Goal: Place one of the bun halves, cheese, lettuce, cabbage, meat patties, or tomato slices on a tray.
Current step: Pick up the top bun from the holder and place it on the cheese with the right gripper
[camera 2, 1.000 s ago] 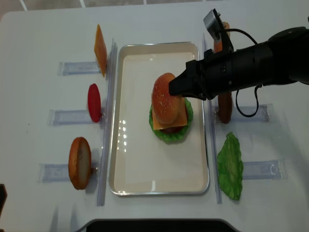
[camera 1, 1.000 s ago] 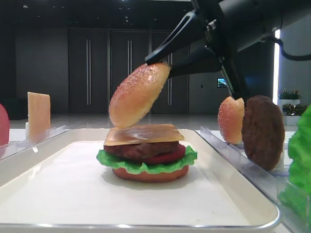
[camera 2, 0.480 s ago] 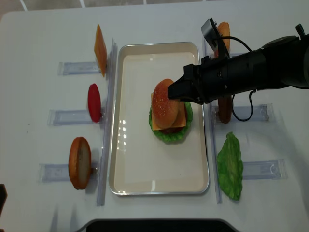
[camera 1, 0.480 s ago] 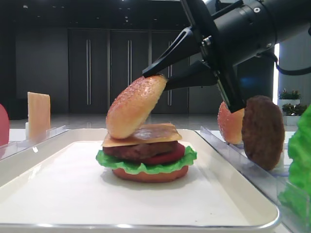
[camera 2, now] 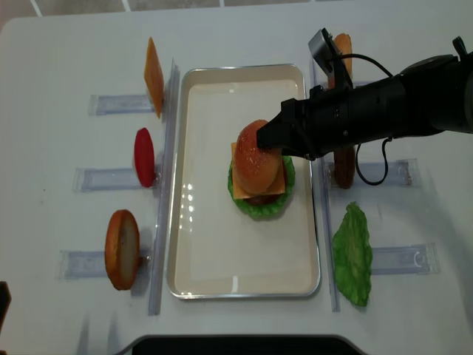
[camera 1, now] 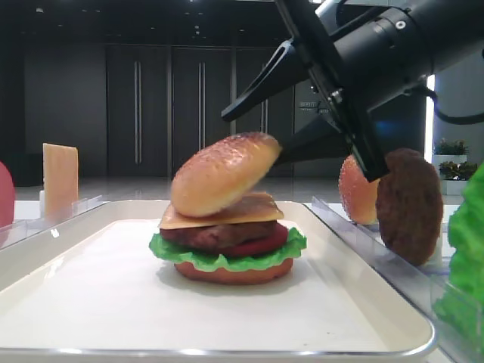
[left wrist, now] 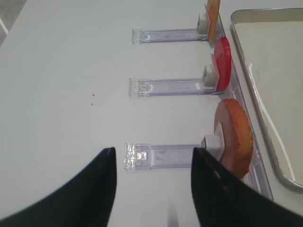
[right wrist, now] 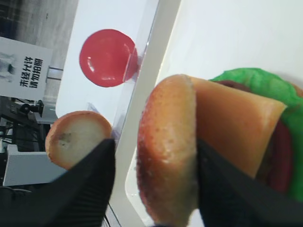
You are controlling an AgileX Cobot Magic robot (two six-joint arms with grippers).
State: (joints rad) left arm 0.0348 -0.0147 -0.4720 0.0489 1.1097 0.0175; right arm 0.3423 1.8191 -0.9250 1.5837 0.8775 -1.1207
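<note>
A cream-white tray [camera 2: 214, 251] holds a stacked burger: bottom bun, lettuce [camera 1: 227, 259], tomato, meat patty and cheese [camera 1: 253, 209]. A speckled bun half [camera 1: 223, 172] lies on the cheese, tilted up to the right. My right gripper [camera 1: 253, 138] is open around it. In the right wrist view the bun half [right wrist: 168, 151] sits between the fingers, with a gap on its left side. My left gripper [left wrist: 154, 189] hangs open over bare table, nothing between its fingers.
Clear racks flank the tray. On the left stand a cheese slice [camera 2: 153, 66], a tomato slice [camera 2: 144, 157] and a bun half [camera 2: 122, 249]. On the right are a lettuce leaf [camera 2: 352, 255], a meat patty [camera 1: 408, 204] and another bun half [camera 1: 358, 187].
The bun half has come down onto the cheese and tipped flatter. The right jaws have spread apart from it.
</note>
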